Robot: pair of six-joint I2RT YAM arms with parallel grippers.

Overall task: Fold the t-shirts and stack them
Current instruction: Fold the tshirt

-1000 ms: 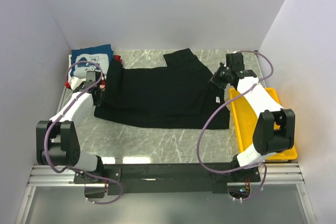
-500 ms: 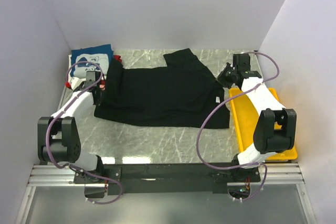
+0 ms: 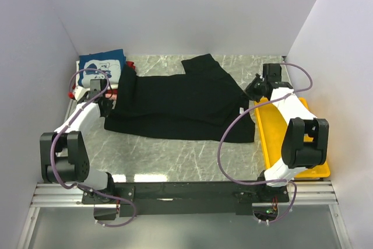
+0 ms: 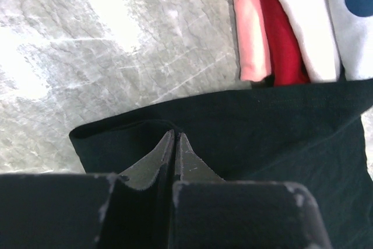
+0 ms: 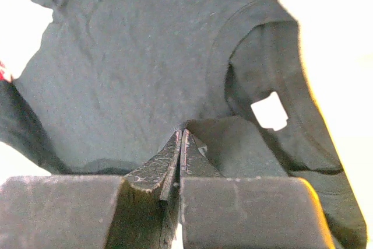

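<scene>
One black t-shirt (image 3: pixel 180 100), at least three folded t-shirts (image 3: pixel 102 63), one tray (image 3: pixel 267 141), two arms (image 3: pixel 81 119)

Marble counter (image 3: pixel 175 155) carries a black t-shirt (image 3: pixel 175 103) spread wide, folded shirts (image 3: pixel 102 65) stacked far-left, yellow tray (image 3: pixel 265 144) along the right edge.

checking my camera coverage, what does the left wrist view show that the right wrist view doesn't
Only left wrist: a folded red shirt and white shirt next to the black shirt. Only right wrist: that shirt's collar and white tag. Both: black cloth at a shut hand's tips, left hand, right hand.
</scene>
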